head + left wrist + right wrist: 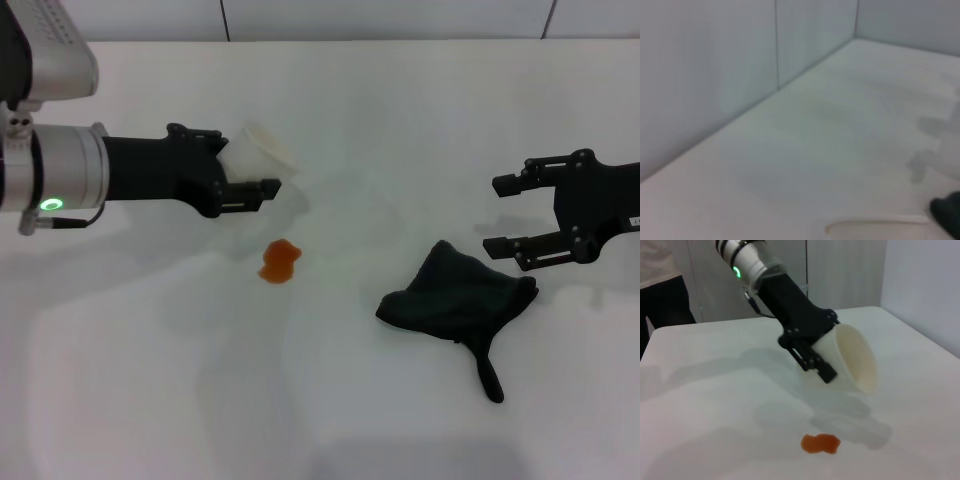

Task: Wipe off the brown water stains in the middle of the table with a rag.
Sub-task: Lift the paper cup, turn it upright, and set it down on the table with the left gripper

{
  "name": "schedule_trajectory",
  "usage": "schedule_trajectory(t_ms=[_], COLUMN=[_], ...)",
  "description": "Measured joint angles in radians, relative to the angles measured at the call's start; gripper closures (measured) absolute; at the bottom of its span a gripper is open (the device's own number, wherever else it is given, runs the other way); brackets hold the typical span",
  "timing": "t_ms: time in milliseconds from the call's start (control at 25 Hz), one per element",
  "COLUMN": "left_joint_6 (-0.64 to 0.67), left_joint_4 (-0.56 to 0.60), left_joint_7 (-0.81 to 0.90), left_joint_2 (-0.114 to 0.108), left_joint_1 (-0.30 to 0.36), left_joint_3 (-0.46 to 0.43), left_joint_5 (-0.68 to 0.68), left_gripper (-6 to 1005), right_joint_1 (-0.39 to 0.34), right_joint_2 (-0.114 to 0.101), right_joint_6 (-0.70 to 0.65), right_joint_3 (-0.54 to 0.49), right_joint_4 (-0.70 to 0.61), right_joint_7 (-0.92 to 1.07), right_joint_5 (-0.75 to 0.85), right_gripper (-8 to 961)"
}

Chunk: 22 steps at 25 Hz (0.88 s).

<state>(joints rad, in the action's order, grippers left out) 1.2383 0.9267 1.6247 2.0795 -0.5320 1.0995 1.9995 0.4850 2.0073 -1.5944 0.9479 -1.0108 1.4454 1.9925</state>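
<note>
The brown water stain (pixel 280 262) is a small orange-brown blot on the white table (pixel 150 380), also visible in the right wrist view (pixel 821 443). The black rag (pixel 458 295) lies bunched to its right, with a thin tail pointing toward the front. My right gripper (pixel 495 214) hovers open just right of and above the rag, holding nothing. My left gripper (pixel 255 162) is shut on a tilted white paper cup (pixel 265 150), behind and slightly left of the stain. In the right wrist view the cup (pixel 852 357) points its mouth sideways to the right.
A pale wall (pixel 300 18) runs along the table's far edge. In the left wrist view only tabletop (pixel 815 150), wall panels (pixel 705 75), a thin cream rim (pixel 875 222) and a bit of something dark show. A person in dark trousers (pixel 662 295) stands beyond the table in the right wrist view.
</note>
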Motion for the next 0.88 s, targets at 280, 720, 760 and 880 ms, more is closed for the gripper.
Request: schedule_trajectory(t_ms=[280, 720, 760, 880], left_joint_6=[-0.173, -0.21, -0.211, -0.215], left_joint_4=[-0.2, -0.419, -0.434, -0.481], left_joint_7=[-0.201, -0.567, -0.583, -0.625], left_joint_2=[0.0, 0.001, 0.001, 0.001], left_joint_1=[-0.049, -0.046, -0.047, -0.046], left_joint_3=[0.0, 0.0, 0.0, 0.001], left_joint_5=[-0.148, -0.51, -0.525, -0.558], left_gripper=[394, 390, 390, 390], right_joint_1=[0.01, 0.023, 0.023, 0.023], right_joint_2=[0.002, 0.002, 0.002, 0.002], right_joint_6=[0.003, 0.028, 0.028, 0.029], right_joint_3=[0.0, 0.0, 0.0, 0.0], right_joint_4=[0.009, 0.035, 0.036, 0.037], right_joint_7=[-0.008, -0.011, -0.011, -0.012], right_joint_5=[0.0, 0.001, 0.0, -0.002], right_gripper=[187, 188, 188, 188])
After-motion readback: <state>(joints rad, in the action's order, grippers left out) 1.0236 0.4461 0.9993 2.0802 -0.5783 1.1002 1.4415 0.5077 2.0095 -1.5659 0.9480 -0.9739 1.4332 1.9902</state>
